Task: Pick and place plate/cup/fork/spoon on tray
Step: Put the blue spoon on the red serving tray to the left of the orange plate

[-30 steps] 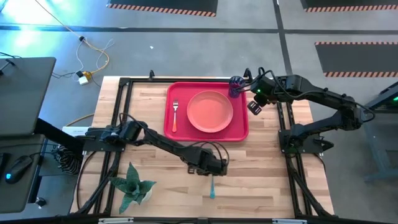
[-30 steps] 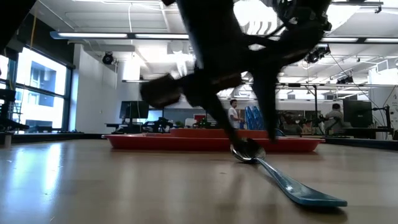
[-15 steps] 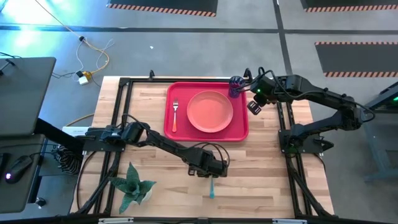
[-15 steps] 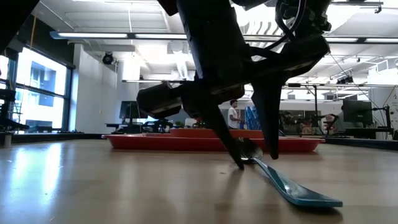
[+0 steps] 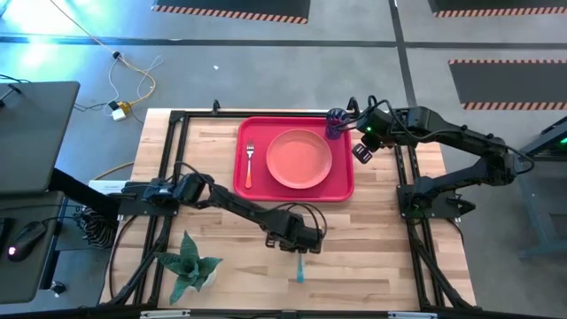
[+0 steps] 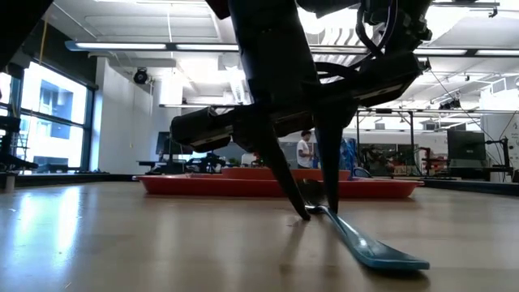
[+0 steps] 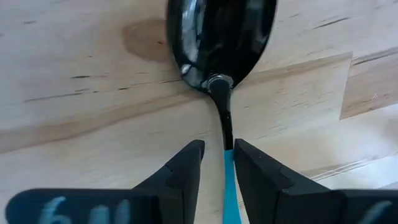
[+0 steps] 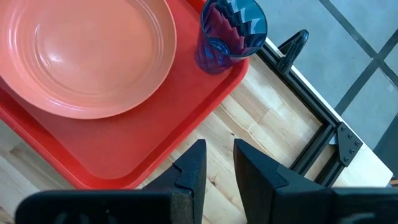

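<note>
The light-blue-handled spoon (image 5: 300, 268) lies flat on the wooden table near its near edge, and my left gripper (image 5: 298, 248) stands over its bowl end, closing on it. In the low view the handle (image 6: 373, 247) runs toward the camera. The red tray (image 5: 341, 188) at the table's far middle holds the salmon-pink plate (image 5: 299, 159), the orange-handled fork (image 5: 249, 164) and the dark blue cup (image 5: 337, 122) in its far right corner. My right gripper (image 5: 361, 152) hovers partly open just off the tray's right rim, near the cup (image 8: 230, 34). My left gripper has the spoon's slim neck (image 7: 227, 149), where the dark metal meets the blue handle, between its two open fingertips (image 7: 189, 165). The fingers come from above, pointing down, and lie across the handle. The spoon lies on the table, with its bowl (image 7: 221, 37) beyond the fingertips.
A green leafy plant (image 5: 190, 266) lies at the table's near left. Black frame rails (image 5: 407, 177) run along the table's sides. Bare wood lies between the spoon and the tray's near rim (image 6: 276, 185). People stand in the room beyond the table (image 6: 304, 150).
My left gripper has come down over the spoon's neck and its fingers are closing on it. The spoon has slid a little toward the table's left and stays flat on the wood. My right arm has kept still.
</note>
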{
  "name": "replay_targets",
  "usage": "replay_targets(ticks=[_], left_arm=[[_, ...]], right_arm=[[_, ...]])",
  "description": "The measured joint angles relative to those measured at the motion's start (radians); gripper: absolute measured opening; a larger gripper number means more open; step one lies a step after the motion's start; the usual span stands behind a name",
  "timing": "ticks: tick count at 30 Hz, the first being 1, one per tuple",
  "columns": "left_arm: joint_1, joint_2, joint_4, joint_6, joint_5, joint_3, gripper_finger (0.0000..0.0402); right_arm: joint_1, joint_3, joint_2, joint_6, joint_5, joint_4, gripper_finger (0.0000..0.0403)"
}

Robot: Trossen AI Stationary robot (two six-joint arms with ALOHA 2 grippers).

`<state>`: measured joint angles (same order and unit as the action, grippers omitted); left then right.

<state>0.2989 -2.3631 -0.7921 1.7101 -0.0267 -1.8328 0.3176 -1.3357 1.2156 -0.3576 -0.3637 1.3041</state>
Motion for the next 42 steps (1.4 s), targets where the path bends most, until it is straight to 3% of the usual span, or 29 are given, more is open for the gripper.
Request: replay_targets(ticks=[11, 22, 42], left_arm=[[-0.031, 0.001, -0.076, -0.145, -0.014, 0.0, 0.0055], [-0.042, 0.002, -0.119, -0.179, -0.006, 0.0, 0.0008], [-0.06, 0.096, -0.157, -0.218, 0.013, 0.009, 0.0004]], right_arm=[[0.0, 0.0, 0.0, 0.0, 0.0, 0.0, 0.0074], [0.0, 0.0, 0.0, 0.0, 0.0, -0.001, 0.0074], [0.0, 0.0, 0.0, 0.026, 0.026, -0.008, 0.0074]])
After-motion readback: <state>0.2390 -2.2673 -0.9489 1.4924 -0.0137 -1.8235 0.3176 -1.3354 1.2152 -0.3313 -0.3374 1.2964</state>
